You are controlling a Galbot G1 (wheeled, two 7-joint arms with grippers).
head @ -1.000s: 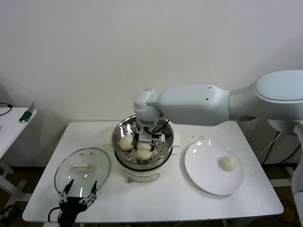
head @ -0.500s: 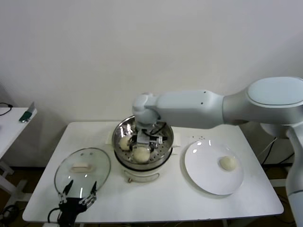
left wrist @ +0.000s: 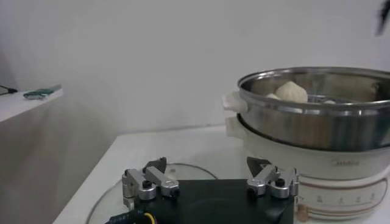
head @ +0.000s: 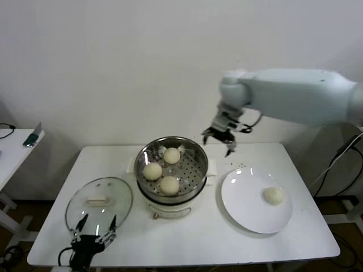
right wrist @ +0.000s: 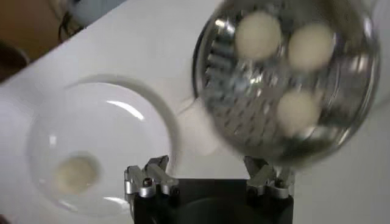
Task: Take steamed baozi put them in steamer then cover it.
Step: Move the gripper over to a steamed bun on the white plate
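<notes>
Hanging in the air between the steamer (head: 172, 170) and the white plate (head: 244, 212), the right gripper (head: 222, 137) has its fingers spread wide and carries nothing, which reads to me as an arm between loads, free to go for the next bun. Three buns (head: 162, 170) sit apart from one another on the perforated tray inside the steel pot, spaced so that a gap is left for one more. The fourth bun (head: 274, 195) lies alone on the plate, toward its right side, well clear of the rim, so an approach from above looks unobstructed. From the right wrist camera, both the plate with that bun (right wrist: 75, 173) and the pot with its three sit below the open fingers, so the arm seems well placed over either. The glass lid (head: 98, 203) rests flat on the surface to the left of the steamer, handle up, presumably parked there until the pot is full. The left gripper (head: 95, 232) waits low at the near edge of the surface just by the lid, fingers wide and empty, probably ready to do the covering.
</notes>
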